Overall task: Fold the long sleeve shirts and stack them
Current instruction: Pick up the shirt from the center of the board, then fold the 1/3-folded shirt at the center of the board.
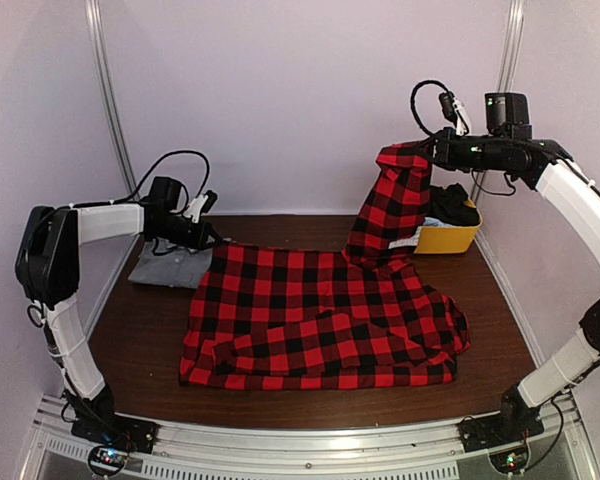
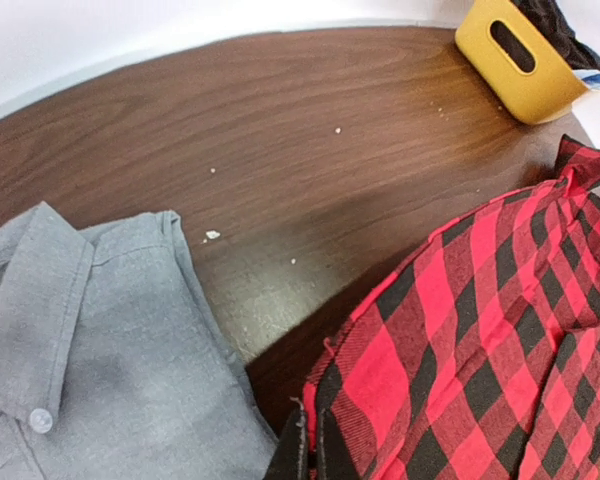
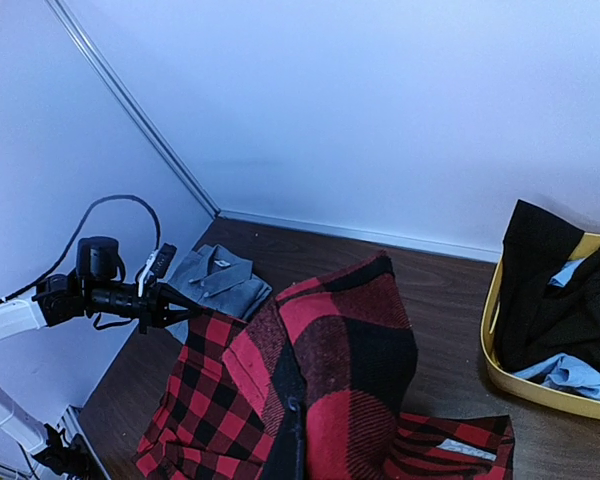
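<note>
right gripper (image 1: 432, 150) holds flannel shirt (image 1: 310, 310) edge aloft; left gripper (image 1: 212, 240) (seemingly) pinches corner

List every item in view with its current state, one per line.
flannel shirt: spread on the table, one part lifted high, far-left corner pinched.
grey shirt: folded, lying flat by the table's far-left edge.
yellow bin: upright, holding dark and light-blue clothes.
left end effector: shut on the flannel shirt's corner, low.
right end effector: shut on the flannel shirt, raised high.
</note>
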